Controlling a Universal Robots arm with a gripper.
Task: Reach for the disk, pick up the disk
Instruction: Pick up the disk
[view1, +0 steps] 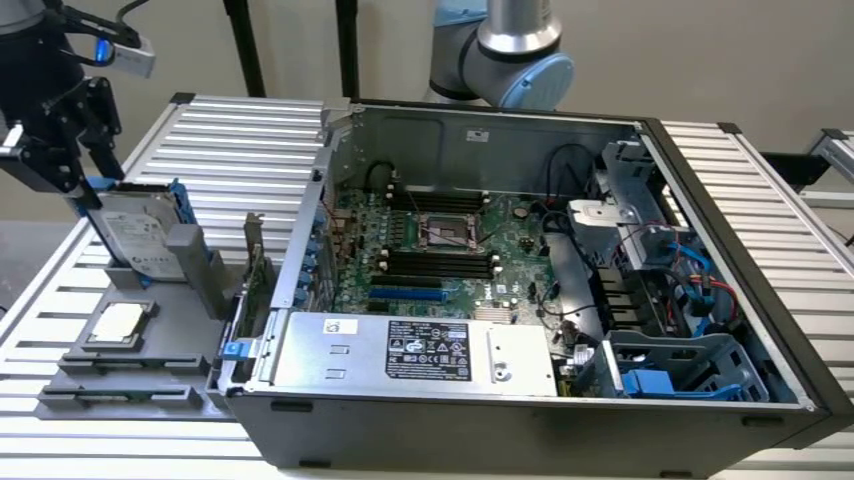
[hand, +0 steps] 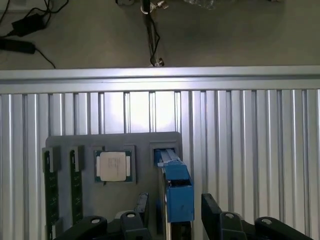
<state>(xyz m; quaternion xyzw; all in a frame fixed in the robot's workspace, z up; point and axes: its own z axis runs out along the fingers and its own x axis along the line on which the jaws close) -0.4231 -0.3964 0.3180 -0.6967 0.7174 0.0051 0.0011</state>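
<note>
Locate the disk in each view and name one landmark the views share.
Exterior view: the disk stands upright in the grey holder at the exterior view's left, below the tool.
Wrist view: the disk is edge-on between the tool's open jaws.
Shared landmark: the square silvery chip.

A plain, pale beige wall (view1: 721, 60) stands behind the ribbed aluminium surface (view1: 227, 130), with two black poles (view1: 244, 40) rising in front of it. Beyond the surface's far edge lies a dull grey-beige floor (hand: 225, 40), where a tangle of black cables (hand: 26, 23) trails under soft, even light.
</note>
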